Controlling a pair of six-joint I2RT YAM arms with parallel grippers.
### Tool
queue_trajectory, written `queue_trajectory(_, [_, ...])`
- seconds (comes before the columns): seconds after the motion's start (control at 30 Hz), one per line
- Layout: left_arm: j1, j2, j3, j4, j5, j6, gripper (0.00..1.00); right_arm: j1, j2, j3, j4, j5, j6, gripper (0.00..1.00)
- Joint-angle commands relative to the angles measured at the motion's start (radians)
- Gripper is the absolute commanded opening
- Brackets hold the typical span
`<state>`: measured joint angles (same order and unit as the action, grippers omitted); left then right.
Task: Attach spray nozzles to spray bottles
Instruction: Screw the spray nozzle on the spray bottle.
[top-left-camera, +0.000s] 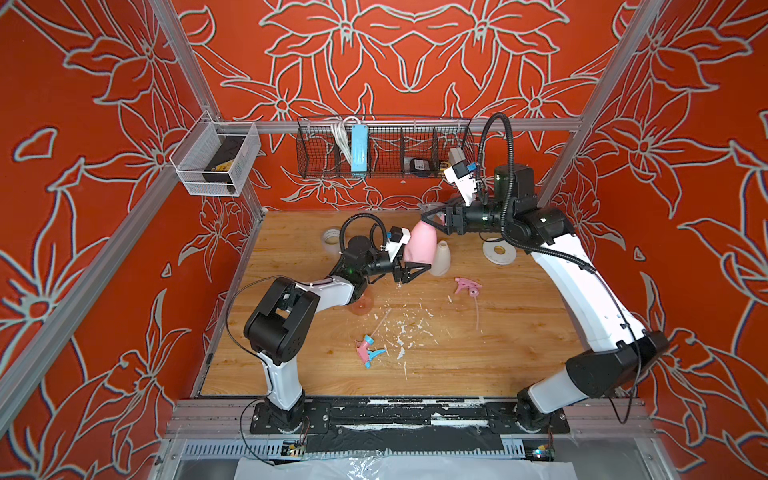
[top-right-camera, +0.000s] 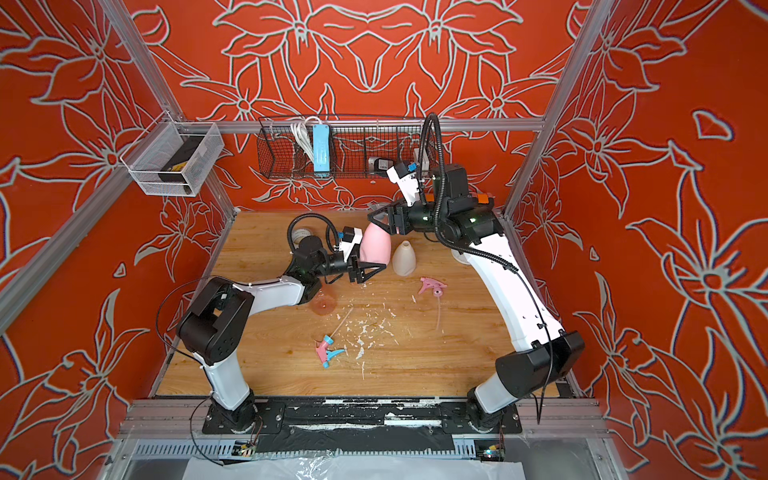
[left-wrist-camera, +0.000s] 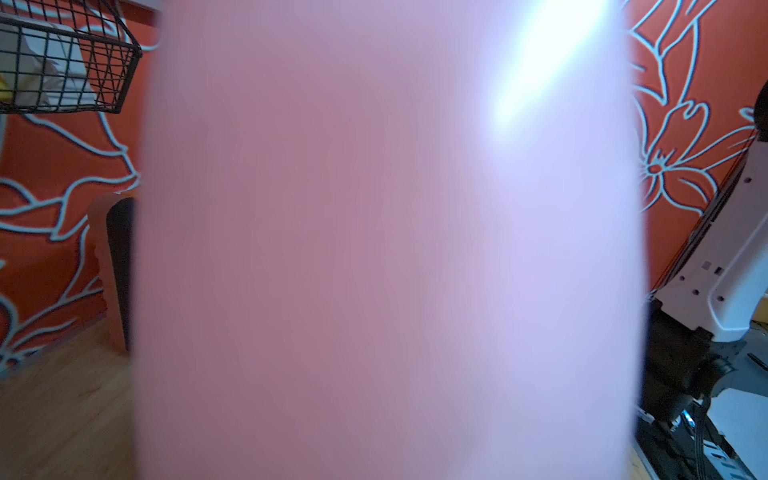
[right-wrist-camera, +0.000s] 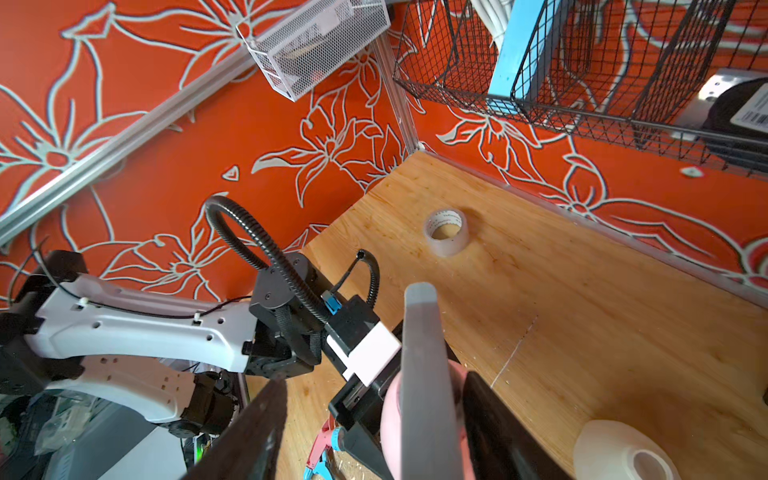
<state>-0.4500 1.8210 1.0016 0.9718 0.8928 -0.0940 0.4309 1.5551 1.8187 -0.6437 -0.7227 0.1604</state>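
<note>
- The right gripper's (top-left-camera: 434, 220) fingers (right-wrist-camera: 498, 428) stand apart around the grey-topped nozzle (right-wrist-camera: 422, 365). In the right wrist view one finger lies close against the pink part beside the grey strip. The other finger is clear of it, with bare wood showing in the gap.
- The nozzle's grey top runs lengthwise between those fingers, along the line in which they point. It sits at the neck end of the pink bottle (top-left-camera: 423, 245); whether it is already threaded on cannot be told.
- The left gripper (top-left-camera: 409, 272) is clamped on the wide lower body of that bottle. In the left wrist view the bottle fills the frame.
- The deciding relation is that the bottle's long axis runs from the left gripper at the base to the right gripper at the neck, nearly upright. The right gripper reaches in sideways, across that axis.
- The next move probably calls for the right fingers to close squarely on the nozzle head while the left arm keeps the base from turning.
- In both top views the white bottle (top-left-camera: 440, 259) stands just beside the pink one. The all-pink nozzle (top-left-camera: 467, 286) and the pink-and-blue nozzle (top-left-camera: 368, 351) lie loose on the table (top-left-camera: 498, 353), well apart from both grippers.
</note>
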Motion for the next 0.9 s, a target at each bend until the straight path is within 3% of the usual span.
queue_trajectory(0.0, [-0.004, -0.013, 0.026, 0.012, -0.007, -0.006, 0.47, 0.034, 0.021, 0.045, -0.052, 0.089, -0.049, 0.64])
queue_trajectory(0.3, [-0.006, -0.015, 0.034, 0.015, -0.029, -0.012, 0.47, 0.064, 0.008, 0.007, -0.025, 0.154, -0.036, 0.38])
queue_trajectory(0.53, [-0.006, -0.006, 0.051, 0.028, -0.079, -0.034, 0.46, 0.074, -0.016, -0.036, -0.008, 0.226, -0.02, 0.27])
queue_trajectory(0.7, [-0.016, -0.006, 0.074, 0.012, -0.204, -0.039, 0.46, 0.107, -0.025, -0.052, -0.022, 0.409, 0.025, 0.16])
queue_trajectory(0.87, [-0.047, 0.001, 0.102, -0.033, -0.346, -0.003, 0.45, 0.186, -0.024, -0.046, -0.048, 0.647, 0.051, 0.15])
